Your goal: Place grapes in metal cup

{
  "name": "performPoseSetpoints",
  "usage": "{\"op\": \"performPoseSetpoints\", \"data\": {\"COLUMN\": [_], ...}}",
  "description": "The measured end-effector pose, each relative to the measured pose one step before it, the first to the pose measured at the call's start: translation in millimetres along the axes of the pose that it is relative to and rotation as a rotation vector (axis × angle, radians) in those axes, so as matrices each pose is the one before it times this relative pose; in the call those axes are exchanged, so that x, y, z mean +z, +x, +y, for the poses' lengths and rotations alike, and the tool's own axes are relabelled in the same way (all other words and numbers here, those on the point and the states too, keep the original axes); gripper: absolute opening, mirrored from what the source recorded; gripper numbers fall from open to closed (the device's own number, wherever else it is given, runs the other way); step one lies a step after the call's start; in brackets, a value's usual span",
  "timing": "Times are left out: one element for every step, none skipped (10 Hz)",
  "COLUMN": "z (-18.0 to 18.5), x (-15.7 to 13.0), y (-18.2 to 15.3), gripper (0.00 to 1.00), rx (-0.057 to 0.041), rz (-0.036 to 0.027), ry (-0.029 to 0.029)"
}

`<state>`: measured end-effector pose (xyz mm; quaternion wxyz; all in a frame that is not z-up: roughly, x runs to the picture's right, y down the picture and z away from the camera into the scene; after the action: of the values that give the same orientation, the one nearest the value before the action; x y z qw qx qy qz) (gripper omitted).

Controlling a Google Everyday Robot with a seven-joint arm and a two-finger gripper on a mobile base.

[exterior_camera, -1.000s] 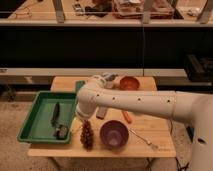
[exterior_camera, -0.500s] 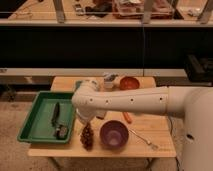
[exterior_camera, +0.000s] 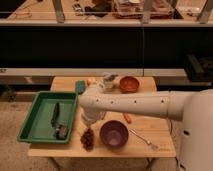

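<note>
The grapes (exterior_camera: 88,139), a dark reddish-purple bunch, lie on the wooden table (exterior_camera: 160,131) near its front edge, just left of the purple bowl (exterior_camera: 114,133). The metal cup (exterior_camera: 108,80), small and silvery, stands at the back of the table, next to the red-brown bowl (exterior_camera: 129,84). My white arm reaches in from the right. My gripper (exterior_camera: 89,121) hangs straight down just above the grapes, and its lower part hides the top of the bunch. I cannot tell whether it touches them.
A green tray (exterior_camera: 30,126) at the left holds a dark utensil (exterior_camera: 55,114) and a small dark object (exterior_camera: 62,131). An orange carrot (exterior_camera: 127,118) lies under my arm. A fork (exterior_camera: 145,140) lies at the front right. A green object (exterior_camera: 80,87) is at the back left.
My arm has swung a little to the right and the gripper has come down closer over the grapes. The objects on the table have not moved.
</note>
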<state>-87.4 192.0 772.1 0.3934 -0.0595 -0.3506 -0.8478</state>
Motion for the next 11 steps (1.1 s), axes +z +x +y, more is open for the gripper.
{"op": "performPoseSetpoints", "data": {"z": [1.75, -0.31, -3.49, -1.68, -0.95, 0.17, 1.06, -1.45, -2.43, -0.31, -2.6], "x": [14.97, 6.15, 6.02, 3.96, 4.29, 5.77, 5.58, 6.85, 3.46, 2.25, 3.52], "y": [-2.24, 0.08, 1.79, 0.38, -0.5, -2.13, -3.3, -2.42, -0.64, -1.63, -0.42], "gripper": [0.8, 0.8, 0.8, 0.8, 0.8, 0.8, 0.8, 0.8, 0.79, 0.74, 0.61], "rx": [0.00919, 0.0014, -0.00614, -0.00234, -0.00015, 0.00697, 0.01057, 0.00492, -0.00391, -0.0034, -0.00928], "rz": [-0.00318, -0.00045, 0.00044, 0.00184, 0.00568, 0.0081, 0.00251, -0.00007, 0.00312, 0.0032, 0.00183], "ry": [0.03051, 0.01382, 0.01847, 0.01694, 0.02335, 0.03831, 0.02614, 0.01679, 0.00898, 0.00278, 0.00222]}}
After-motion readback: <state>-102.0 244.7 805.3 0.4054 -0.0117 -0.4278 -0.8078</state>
